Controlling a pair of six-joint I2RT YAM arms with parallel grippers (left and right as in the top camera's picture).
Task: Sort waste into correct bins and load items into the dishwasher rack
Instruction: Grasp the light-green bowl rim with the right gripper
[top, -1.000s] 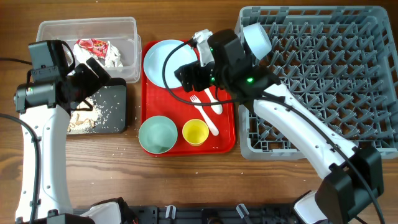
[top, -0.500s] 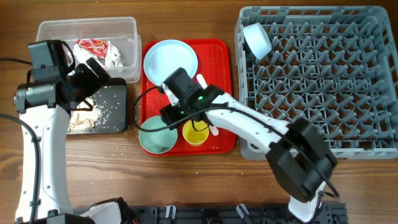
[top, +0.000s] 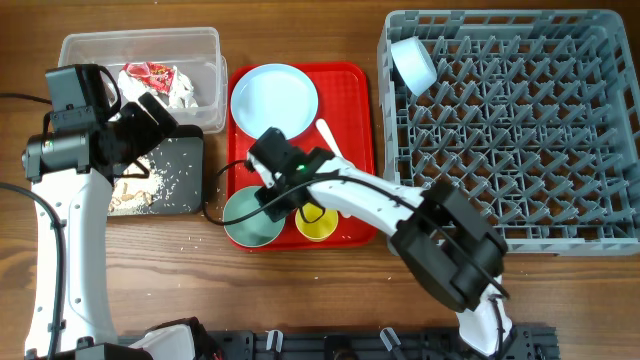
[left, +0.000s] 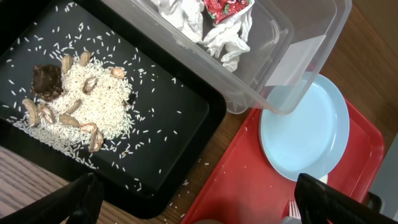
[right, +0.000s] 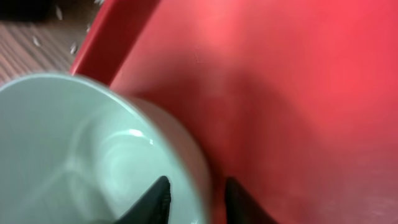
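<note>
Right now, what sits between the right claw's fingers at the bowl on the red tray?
The rim of the bowl: in the right wrist view one finger is inside it, the other outside over the red tray. The right claw has not closed yet.

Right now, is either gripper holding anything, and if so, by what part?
The right gripper straddles the rim of the bowl on the red tray, one finger inside, one outside; not visibly clamped. The left gripper holds nothing.

Wood table (top: 300, 290) carrying tub (top: 70, 50), black tray (top: 185, 175), red tray (top: 365, 150), rack (top: 500, 130) & stray rice grains (top: 190, 238).
</note>
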